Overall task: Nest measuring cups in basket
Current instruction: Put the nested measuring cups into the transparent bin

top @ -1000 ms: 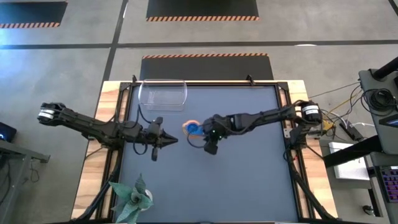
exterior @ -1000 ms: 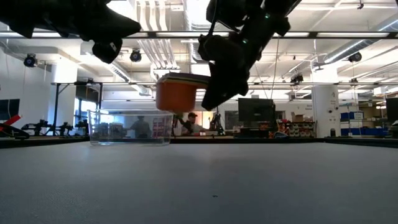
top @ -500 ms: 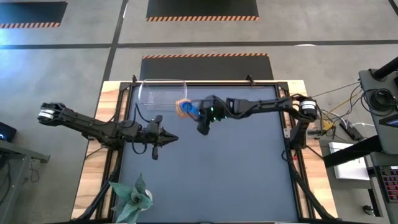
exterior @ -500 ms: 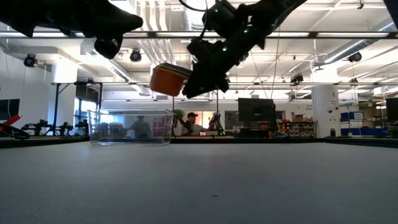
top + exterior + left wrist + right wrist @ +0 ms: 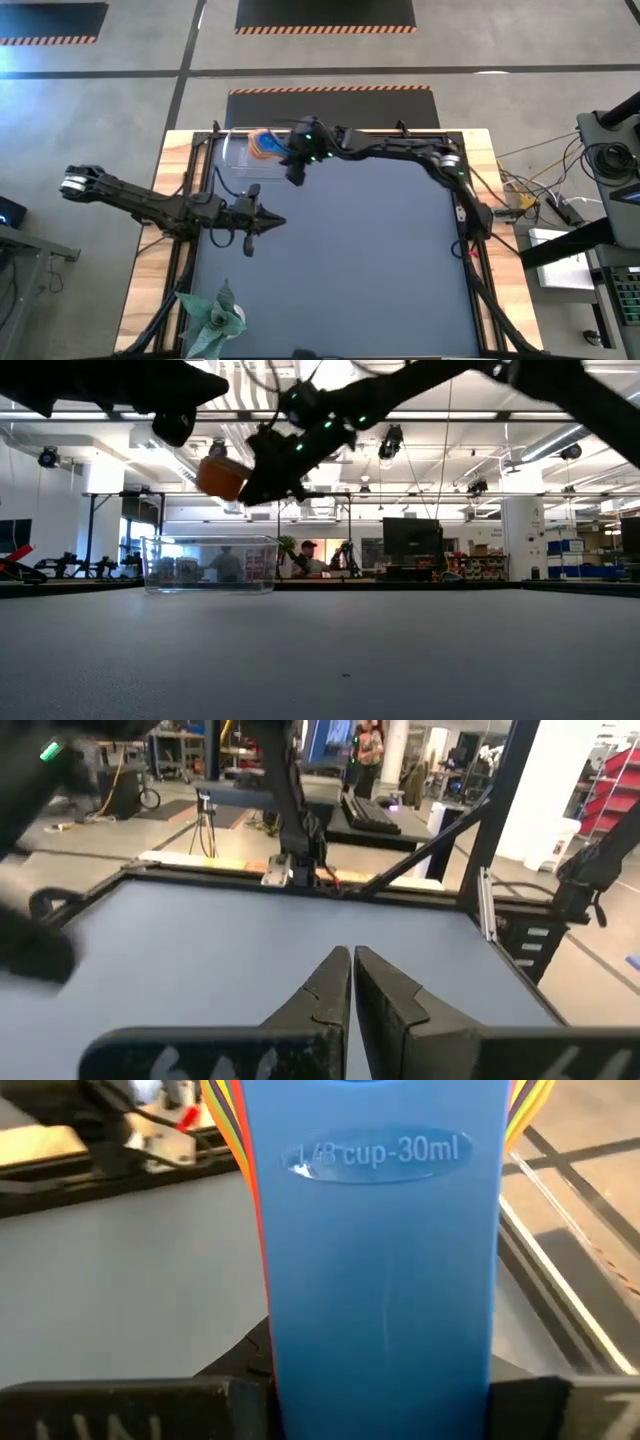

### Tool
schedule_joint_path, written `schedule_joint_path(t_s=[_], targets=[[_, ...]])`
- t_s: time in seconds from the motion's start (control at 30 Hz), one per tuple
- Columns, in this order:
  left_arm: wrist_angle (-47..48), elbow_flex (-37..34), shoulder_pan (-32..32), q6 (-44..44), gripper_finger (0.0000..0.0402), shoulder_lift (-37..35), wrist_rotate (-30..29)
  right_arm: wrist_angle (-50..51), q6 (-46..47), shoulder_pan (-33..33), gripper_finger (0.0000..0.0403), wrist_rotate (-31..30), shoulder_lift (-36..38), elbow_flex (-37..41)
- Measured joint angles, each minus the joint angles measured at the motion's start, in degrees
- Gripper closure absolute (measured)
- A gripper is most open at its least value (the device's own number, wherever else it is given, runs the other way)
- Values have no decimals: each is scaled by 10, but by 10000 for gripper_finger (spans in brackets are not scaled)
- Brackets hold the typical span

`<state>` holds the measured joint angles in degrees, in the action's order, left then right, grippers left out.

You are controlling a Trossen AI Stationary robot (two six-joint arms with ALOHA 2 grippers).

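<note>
Right hand (image 5: 293, 158) carrying the nested stack of measuring cups (image 5: 266, 145), pinched by the stacked flat handles; the blue handle (image 5: 385, 1260) lies topmost between the fingers, with red, orange and yellow edges fanned beneath it. The stack hangs directly ahead of the hand, above the clear basket (image 5: 240, 158) and not yet inside it; in the low view the orange cup bottom (image 5: 222, 477) sits well above the basket rim (image 5: 210, 540). Left hand (image 5: 272, 222), fingers pressed together and holding nothing, waits over the table (image 5: 380, 260), well apart from the basket.

Risks, as judged: release from this height could let the stack bounce, separate or tip out over the rim; a descent off-centre could catch a cup on the basket wall and push the light tub along the table; the fanned handles could slip in a grip on their flat faces.

Not resolvable: the number of cups in the stack, the cup bowls in the right wrist view, and whether the stack is centred over the basket.
</note>
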<state>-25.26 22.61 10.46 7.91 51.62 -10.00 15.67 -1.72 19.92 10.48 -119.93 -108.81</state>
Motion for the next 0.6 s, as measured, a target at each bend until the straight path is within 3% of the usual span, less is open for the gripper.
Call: schedule_joint_path(t_s=[0.33,0.6], targets=[[30,0,1,-21,402,-53,2,117,-10,51,295,39,-195,-251],[36,0,0,-65,402,-77,-1,103,-23,75,296,70,-218,-246]])
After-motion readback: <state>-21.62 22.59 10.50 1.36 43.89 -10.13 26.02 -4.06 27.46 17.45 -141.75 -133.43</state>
